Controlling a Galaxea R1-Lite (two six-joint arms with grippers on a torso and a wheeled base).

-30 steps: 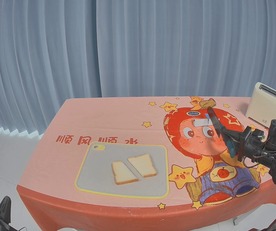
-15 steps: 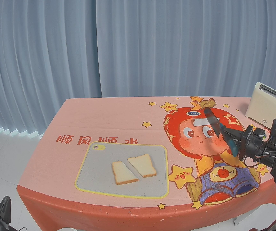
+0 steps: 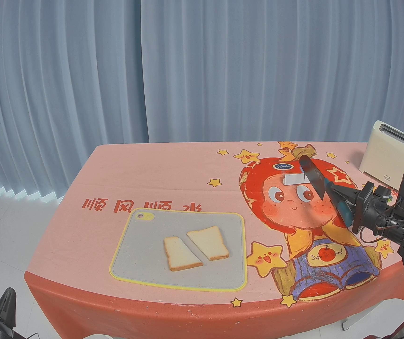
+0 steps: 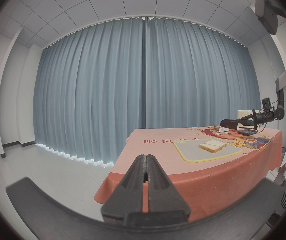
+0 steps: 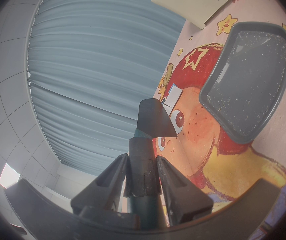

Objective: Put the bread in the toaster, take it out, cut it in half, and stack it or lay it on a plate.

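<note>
Two bread halves (image 3: 182, 254) (image 3: 208, 242) lie side by side, a narrow gap between them, on a grey cutting board (image 3: 136, 255) with a yellow rim. My right gripper (image 3: 340, 198) hovers over the table's right side, shut on the teal handle of a knife (image 3: 312, 175) whose dark blade points up and toward the table's middle. In the right wrist view the gripper (image 5: 141, 164) clamps the handle and the blade (image 5: 154, 117) stands to the left of a dark grey plate (image 5: 249, 84). A cream toaster (image 3: 392, 154) stands at the far right. My left gripper (image 4: 144, 164) is shut and empty, low and off the table's left front corner.
The pink printed tablecloth (image 3: 164, 180) covers the table, with bare room between the board and the toaster. Blue curtains (image 3: 202, 57) hang behind. From the left wrist view the board (image 4: 193, 152), bread (image 4: 213, 145) and plate (image 4: 247, 131) sit far off.
My right arm has drifted slightly to the right with the knife, and the blade has turned a little. The bread halves and the left arm have not moved.
</note>
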